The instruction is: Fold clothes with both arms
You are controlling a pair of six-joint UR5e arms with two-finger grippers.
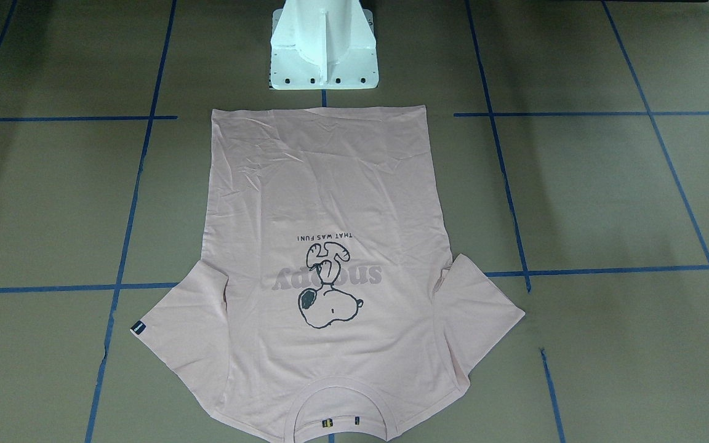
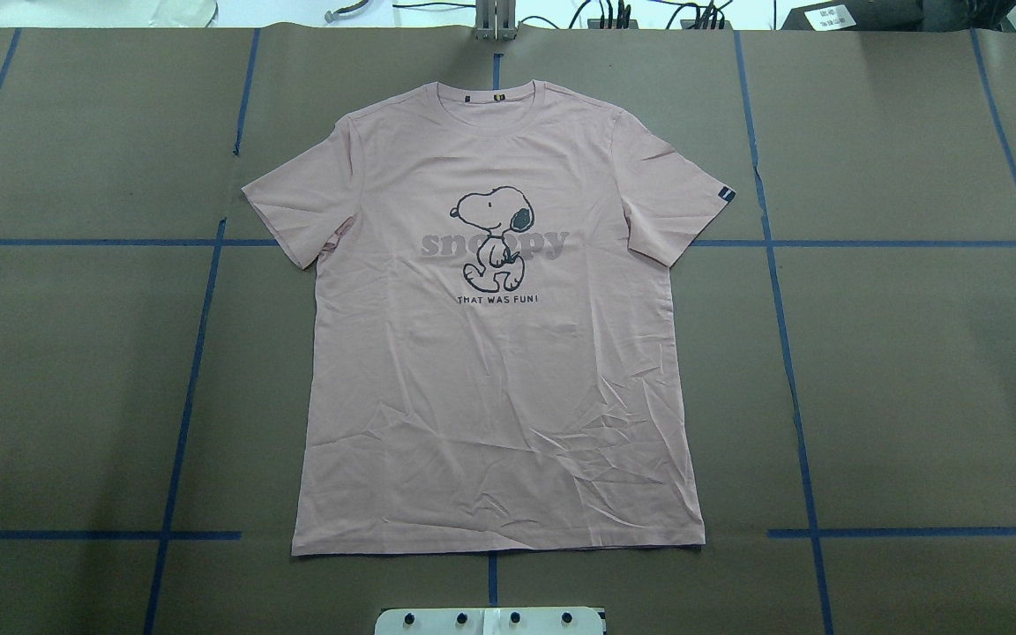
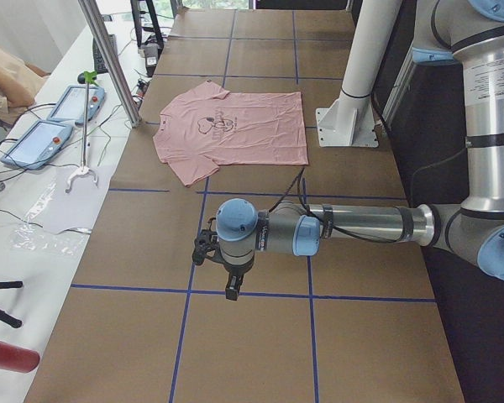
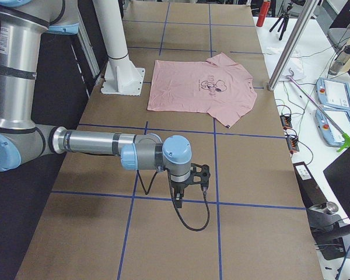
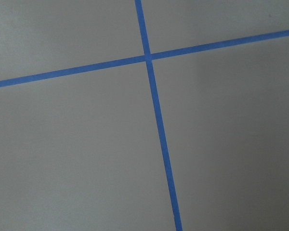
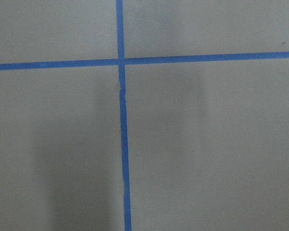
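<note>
One T-shirt [image 2: 499,397] was laid flat mid-frame. Two grippers were seen, the left gripper [image 3: 233,291] and the right gripper [image 4: 178,201]; both were open.

Left arm [image 3: 361,223], right arm [image 4: 99,142], both outstretched

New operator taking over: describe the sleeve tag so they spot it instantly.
From the white pedestal, look across the table to the pink T-shirt lying flat, print up. On its sleeve toward the robot's right, the tag is a small dark patch at the hem; the other sleeve has none.
</note>
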